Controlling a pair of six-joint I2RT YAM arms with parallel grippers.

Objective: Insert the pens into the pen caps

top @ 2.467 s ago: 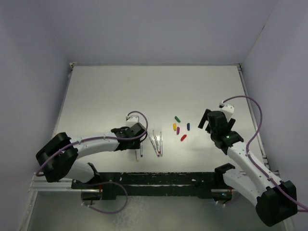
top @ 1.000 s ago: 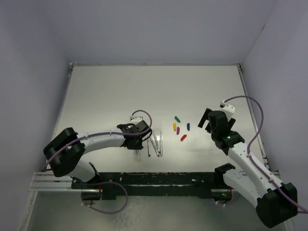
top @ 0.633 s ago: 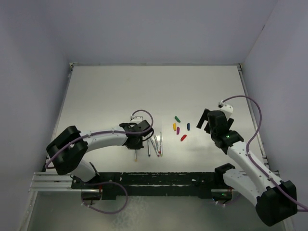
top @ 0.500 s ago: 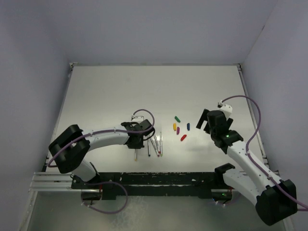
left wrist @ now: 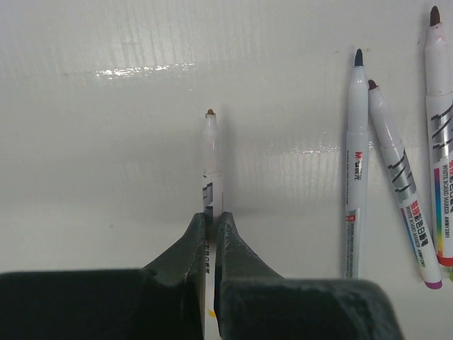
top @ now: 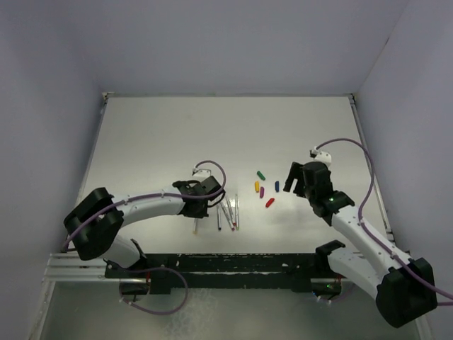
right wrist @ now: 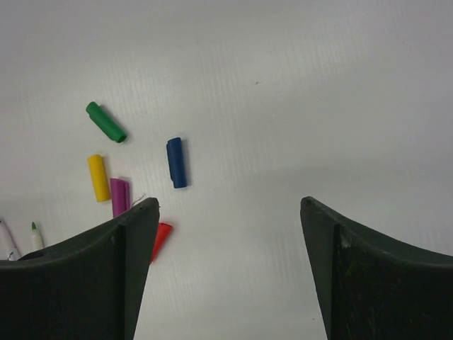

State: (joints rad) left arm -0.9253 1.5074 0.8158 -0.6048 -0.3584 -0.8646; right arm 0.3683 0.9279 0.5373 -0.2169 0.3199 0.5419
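Our left gripper is clenched on one thin white stick pen well left of the stubby blue plastic cap, four other white pens lying loose between them. Our right gripper hangs spread and empty just right of that cap, with green, yellow, purple and red caps crowding its left. All sits on a white tabletop between pale lilac walls.

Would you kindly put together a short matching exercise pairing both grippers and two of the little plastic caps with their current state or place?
1. left gripper
2. right gripper
3. stubby blue plastic cap
4. stubby red plastic cap

A. partly hidden behind a gripper finger
B. shut on a thin white pen
C. open, holding nothing
D. in full view, touching no other cap

Pairs: 1-B, 2-C, 3-D, 4-A.
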